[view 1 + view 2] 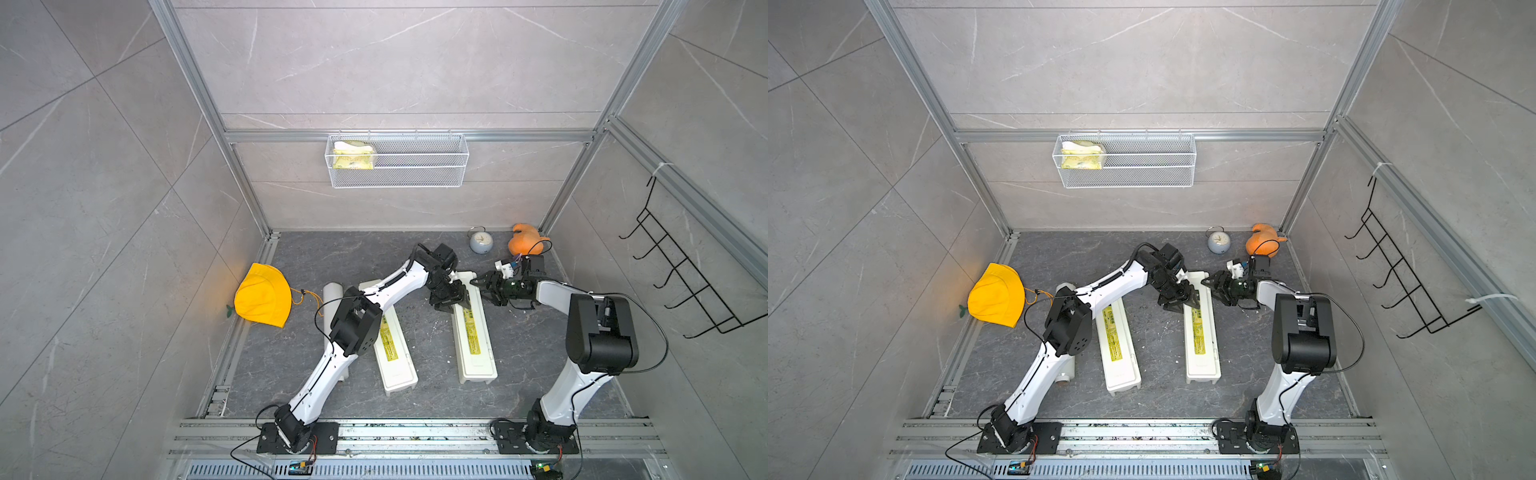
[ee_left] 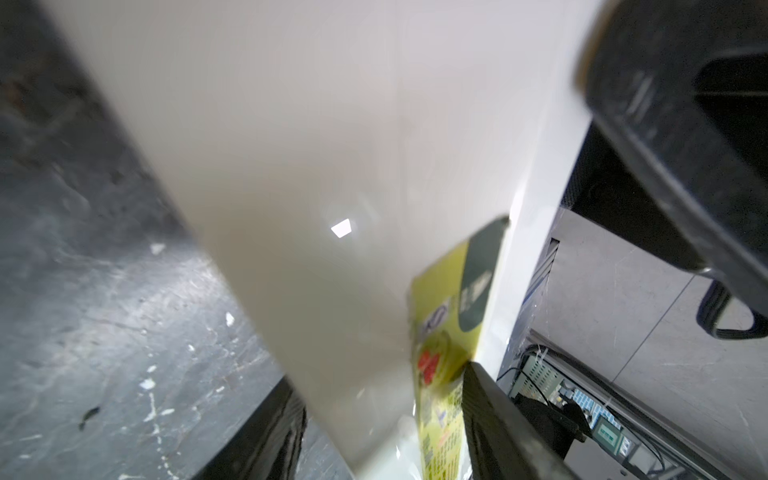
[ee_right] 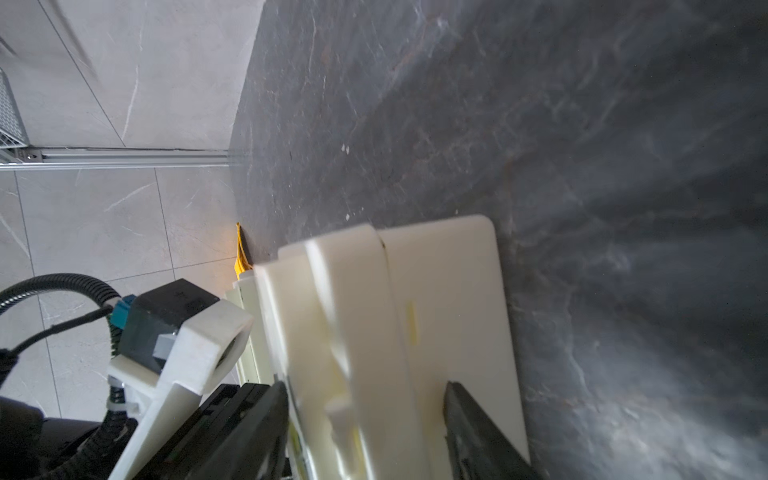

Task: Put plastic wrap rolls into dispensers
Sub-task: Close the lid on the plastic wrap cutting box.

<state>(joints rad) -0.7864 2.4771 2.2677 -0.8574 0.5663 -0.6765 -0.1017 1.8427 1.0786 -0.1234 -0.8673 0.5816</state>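
A dispenser [image 1: 476, 353] lies toward 3 o'clock on the tabletop [image 1: 428, 332], left hand [image 1: 454, 305] and right hand [image 1: 482, 291] straddling its 12 o'clock end, pinching or spread I cannot tell; second dispenser [image 1: 392, 365] and plastic wrap roll [image 1: 332, 293] lie toward 9 o'clock

Plastic wrap roll [image 1: 331, 296] mostly behind the left arm [image 1: 324, 370]; dispenser [image 2: 291, 166] close-up blurred, its label print [image 2: 442, 328] illegible.
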